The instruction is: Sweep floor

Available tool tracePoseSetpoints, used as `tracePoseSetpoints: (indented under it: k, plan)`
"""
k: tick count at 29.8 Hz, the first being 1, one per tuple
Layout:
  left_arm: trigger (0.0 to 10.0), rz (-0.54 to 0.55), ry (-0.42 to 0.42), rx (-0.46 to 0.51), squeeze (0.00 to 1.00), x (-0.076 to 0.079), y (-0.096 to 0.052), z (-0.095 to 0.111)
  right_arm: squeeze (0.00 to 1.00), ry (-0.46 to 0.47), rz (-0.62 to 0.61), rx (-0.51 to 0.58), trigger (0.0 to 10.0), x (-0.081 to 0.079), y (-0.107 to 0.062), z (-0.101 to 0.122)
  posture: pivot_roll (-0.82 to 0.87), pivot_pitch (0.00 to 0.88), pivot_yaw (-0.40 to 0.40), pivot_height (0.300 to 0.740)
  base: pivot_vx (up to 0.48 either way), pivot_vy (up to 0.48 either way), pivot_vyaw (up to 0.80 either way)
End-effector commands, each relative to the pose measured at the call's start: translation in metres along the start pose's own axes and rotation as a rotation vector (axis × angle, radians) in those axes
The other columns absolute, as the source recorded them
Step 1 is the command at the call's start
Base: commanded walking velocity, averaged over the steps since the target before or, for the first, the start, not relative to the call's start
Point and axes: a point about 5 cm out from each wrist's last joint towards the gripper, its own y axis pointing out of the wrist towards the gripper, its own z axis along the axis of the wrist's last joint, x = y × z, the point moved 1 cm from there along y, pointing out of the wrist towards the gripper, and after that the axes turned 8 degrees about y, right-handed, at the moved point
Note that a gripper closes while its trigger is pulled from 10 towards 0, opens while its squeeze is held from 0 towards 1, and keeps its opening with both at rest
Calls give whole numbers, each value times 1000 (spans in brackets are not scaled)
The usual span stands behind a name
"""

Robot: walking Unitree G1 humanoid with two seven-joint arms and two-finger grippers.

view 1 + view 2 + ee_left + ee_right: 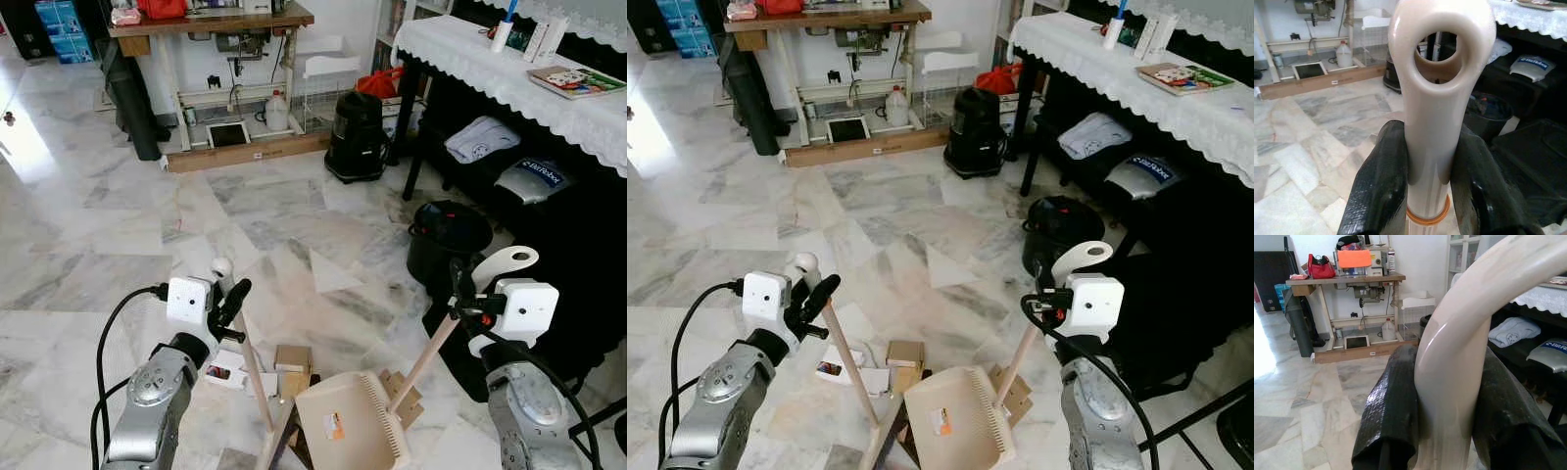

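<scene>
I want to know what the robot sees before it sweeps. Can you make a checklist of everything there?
Surface: grey-white marble floor, shiny, with a bright glare patch at the far left.
Job's things: broom handle in the left hand; cream dustpan on its handle in the right hand.
Clutter: small cardboard boxes and a flat packet on the floor beside the dustpan.
Grippers: both hands shut on their handles.
Cables: black cable looping from the left wrist camera.
Surroundings: black bin, black vacuum, wooden worktable, table with a white lace cloth.
</scene>
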Motion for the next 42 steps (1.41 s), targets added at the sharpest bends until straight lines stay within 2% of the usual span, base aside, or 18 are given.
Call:
tracePoseSetpoints:
  k: [1,6,13,24,31,38,42]
  plan:
    - [10000,39,29,18,0,-4,-1,1,0,2,4,33,10000,-1,2,8,-34,0,-34,740,0,0,0]
    - [10000,71,46,24,0,-8,-2,2,0,2,5,29,10000,-1,2,7,-33,0,-34,740,0,0,0]
    - [10000,51,46,-1,0,-6,-2,-4,0,3,5,28,10000,-1,2,7,-33,0,-34,740,0,0,0]
    - [10000,-54,-8,-48,0,9,-3,-14,0,0,2,29,10000,0,1,7,-35,0,-34,740,0,0,0]
    - [10000,-98,-20,-55,0,11,-6,-14,0,1,4,29,10000,0,2,7,-32,0,-36,740,0,0,0]
    - [10000,-169,-41,-76,0,12,-12,-14,0,6,4,27,10000,0,3,7,-27,0,-37,740,0,0,0]
    - [10000,-237,-55,-103,0,15,-20,-14,0,10,3,29,10000,0,3,7,-24,0,-38,740,0,0,0]
